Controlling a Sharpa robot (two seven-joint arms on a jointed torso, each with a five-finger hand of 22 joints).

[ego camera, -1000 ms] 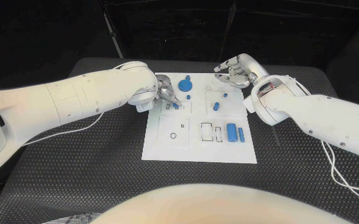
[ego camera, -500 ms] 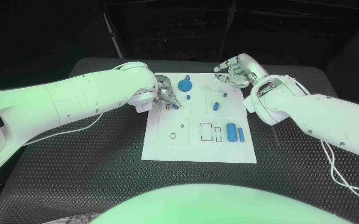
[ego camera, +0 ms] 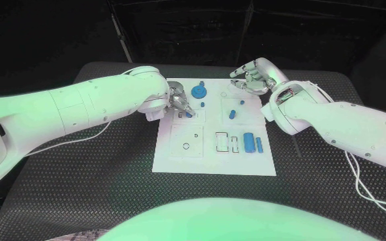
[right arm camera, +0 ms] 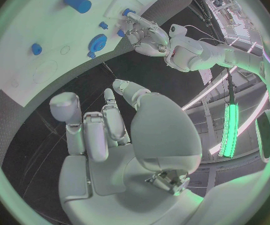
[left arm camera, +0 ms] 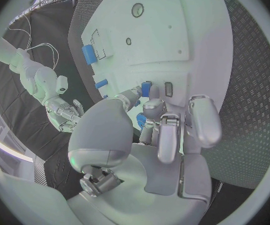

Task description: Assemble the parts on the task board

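The white task board (ego camera: 211,154) lies in the middle of the black table. My left hand (ego camera: 178,99) is low over the board's left side and pinches a small blue part (ego camera: 189,115) between thumb and a finger; the part (left arm camera: 146,88) stands beside a narrow slot (left arm camera: 167,89). My right hand (ego camera: 253,78) hovers over the board's back right corner with its fingers (right arm camera: 104,122) curled in and nothing in them. A blue gear (ego camera: 199,91) stands near the back edge, and the right wrist view shows that gear (right arm camera: 98,41) too.
Several other blue parts are on the board: a small peg (ego camera: 203,104), a piece (ego camera: 231,113) in the middle, and two cylinders (ego camera: 249,139) at the right. A white cable (ego camera: 80,139) trails over the table mat at the left.
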